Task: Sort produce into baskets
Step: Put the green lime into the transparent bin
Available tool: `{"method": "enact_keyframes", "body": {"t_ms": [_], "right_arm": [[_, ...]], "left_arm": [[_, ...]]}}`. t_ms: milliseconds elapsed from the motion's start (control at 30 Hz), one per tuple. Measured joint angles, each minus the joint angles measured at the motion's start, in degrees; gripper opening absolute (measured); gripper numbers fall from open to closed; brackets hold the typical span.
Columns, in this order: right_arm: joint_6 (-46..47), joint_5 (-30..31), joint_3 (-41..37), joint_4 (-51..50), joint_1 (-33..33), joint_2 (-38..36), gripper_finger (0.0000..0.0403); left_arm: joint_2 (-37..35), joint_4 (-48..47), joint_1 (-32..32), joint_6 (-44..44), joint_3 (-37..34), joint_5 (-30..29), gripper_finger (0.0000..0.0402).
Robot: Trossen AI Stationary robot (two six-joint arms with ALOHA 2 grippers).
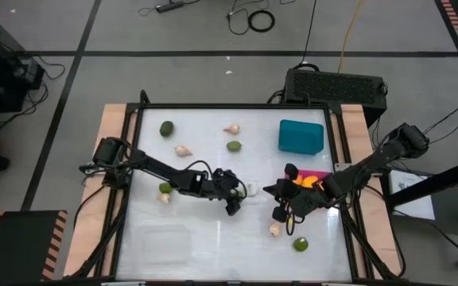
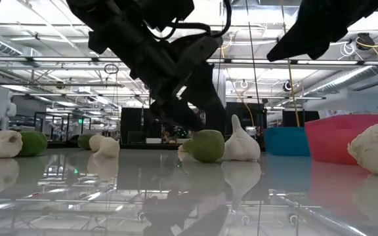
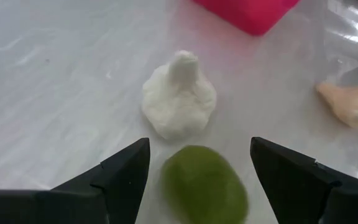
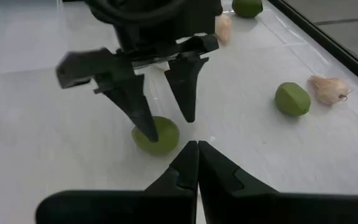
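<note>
The left gripper [image 3: 199, 171], fingers spread wide, straddles a small round dark green lime [image 3: 204, 185] on the table; a whitish garlic bulb [image 3: 179, 96] lies just beyond it. The right gripper [image 4: 196, 163], pressed shut, waits opposite.

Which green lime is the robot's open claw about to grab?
The lime in the table's middle, between the left gripper's open fingers, beside a white garlic bulb. The other limes lie farther off.

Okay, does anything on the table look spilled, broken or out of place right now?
Nothing stands out. Limes and garlic bulbs lie loose on the table, unsorted but intact. The open left gripper straddles a lime beside a garlic bulb.
</note>
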Motion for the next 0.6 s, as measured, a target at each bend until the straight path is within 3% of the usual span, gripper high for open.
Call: {"method": "enact_keyframes", "body": {"t_ms": [600], "right_arm": [[-0.5,0.0,0.0,0.8,-1.5,-0.1,0.0000]], "left_arm": [[6.2,2.1,-2.8,1.1,-0.1,-2.0,0.0286]]}}
